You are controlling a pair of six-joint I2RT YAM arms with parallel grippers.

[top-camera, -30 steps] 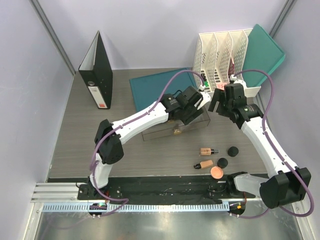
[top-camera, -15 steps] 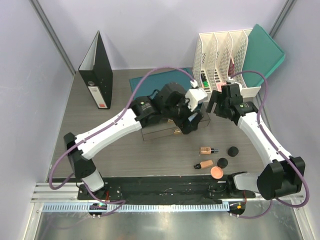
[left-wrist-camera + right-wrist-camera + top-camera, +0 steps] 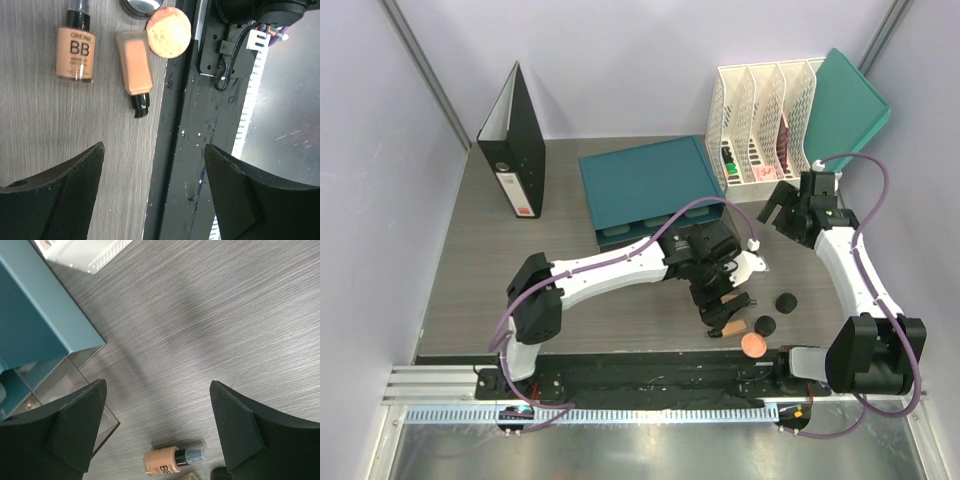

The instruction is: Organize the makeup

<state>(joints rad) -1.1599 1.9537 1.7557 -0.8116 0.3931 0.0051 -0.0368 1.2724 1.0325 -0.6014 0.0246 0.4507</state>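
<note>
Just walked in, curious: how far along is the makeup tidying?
Early. Done: a clear drawer is pulled out of the teal box. In hand: nothing; the left pincer hangs open over the BB cream bottle and tan tube, the right pincer is open too. Remaining: those, the peach disc and both black jars all lie on the table.

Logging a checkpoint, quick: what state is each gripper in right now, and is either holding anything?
Left gripper: open, holding nothing.
Right gripper: open, holding nothing.
</note>
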